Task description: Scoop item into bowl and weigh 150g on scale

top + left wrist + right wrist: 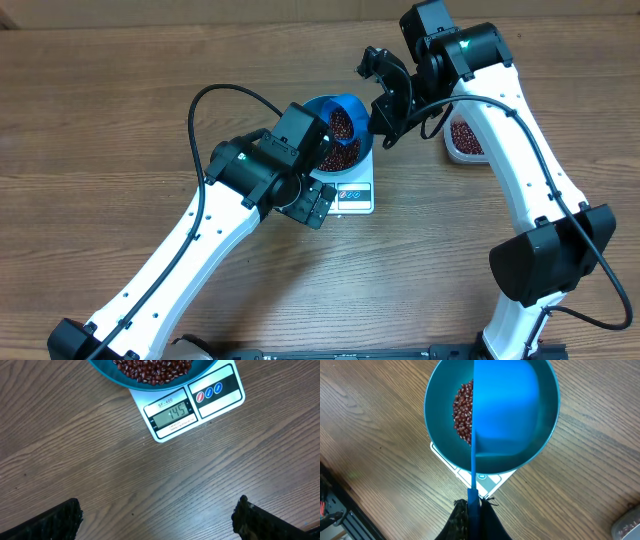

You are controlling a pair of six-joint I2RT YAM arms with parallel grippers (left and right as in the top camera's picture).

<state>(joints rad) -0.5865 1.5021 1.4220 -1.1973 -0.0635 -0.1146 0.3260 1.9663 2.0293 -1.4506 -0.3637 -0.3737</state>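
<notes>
Right wrist — scoop hides perhaps half the bowl.

It looks like a robot lab. Two white robot arms sit at a wooden table with a small scale on it.

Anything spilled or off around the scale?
Nothing stands out. Beans are in the bowl, the bowl sits on the scale, no beans visible on the table. The right gripper holds the scoop tipped over the bowl.
</notes>
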